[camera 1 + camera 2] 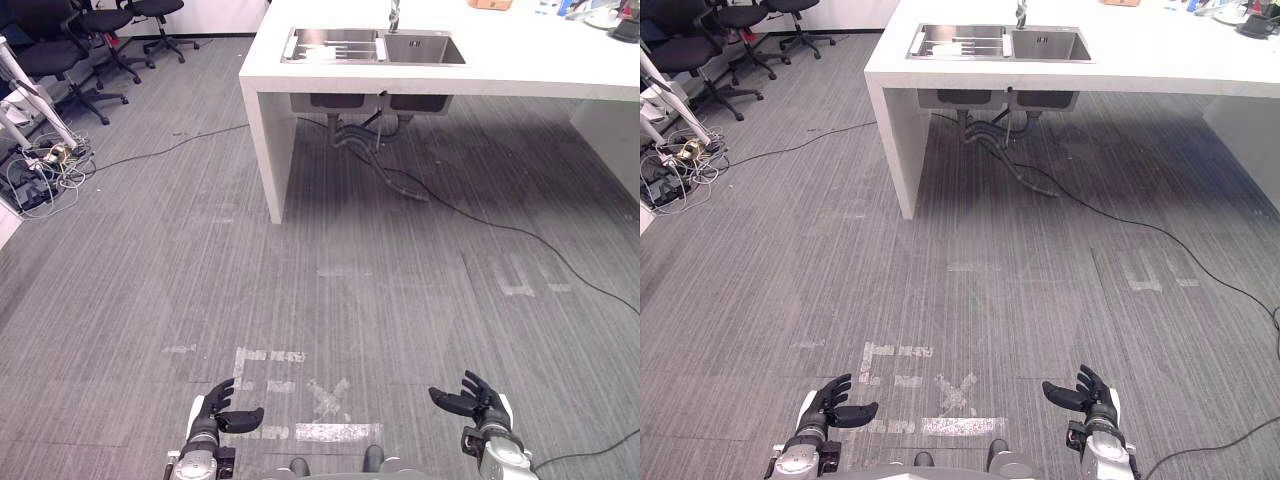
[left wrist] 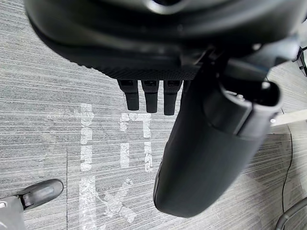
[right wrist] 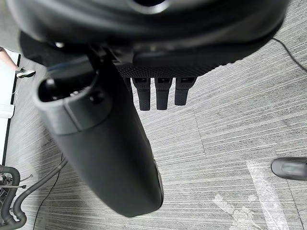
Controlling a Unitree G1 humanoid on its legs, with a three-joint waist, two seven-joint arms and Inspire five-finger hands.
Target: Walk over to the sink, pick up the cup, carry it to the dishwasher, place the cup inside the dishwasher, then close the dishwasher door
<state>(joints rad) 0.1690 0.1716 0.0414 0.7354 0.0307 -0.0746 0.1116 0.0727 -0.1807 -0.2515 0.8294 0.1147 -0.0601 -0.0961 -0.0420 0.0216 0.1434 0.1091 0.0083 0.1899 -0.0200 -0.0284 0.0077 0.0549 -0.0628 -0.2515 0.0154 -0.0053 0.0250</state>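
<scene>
1. The left hand [image 1: 222,410] hangs low over the floor [image 1: 150,280], at the near edge of the head view.
2. Its fingers [image 2: 151,98] are straight and side by side, with the thumb [image 2: 206,158] held apart. Nothing is between them.
3. The right hand [image 1: 475,398] hangs at the same height on the other side, well apart from the left.
4. Its fingers [image 3: 163,96] are likewise straight and close in a row, with the thumb [image 3: 110,158] standing off. It holds nothing.
5. Pale tape marks [image 1: 300,400] lie on the grey floor between the two hands.
6. Far ahead stands a white surface [image 1: 520,65] with a steel sink [image 1: 425,50] of two basins set in it. A faucet [image 1: 394,15] rises behind the sink.
7. A rack [image 1: 330,40] lies across the left basin, and a small pale thing [image 1: 318,50] rests on it. It is too small to tell whether this is the cup.
8. Pipes [image 1: 355,130] hang under the sink.
9. Black chairs [image 1: 60,55] stand at the far left, well apart from the surface.
</scene>
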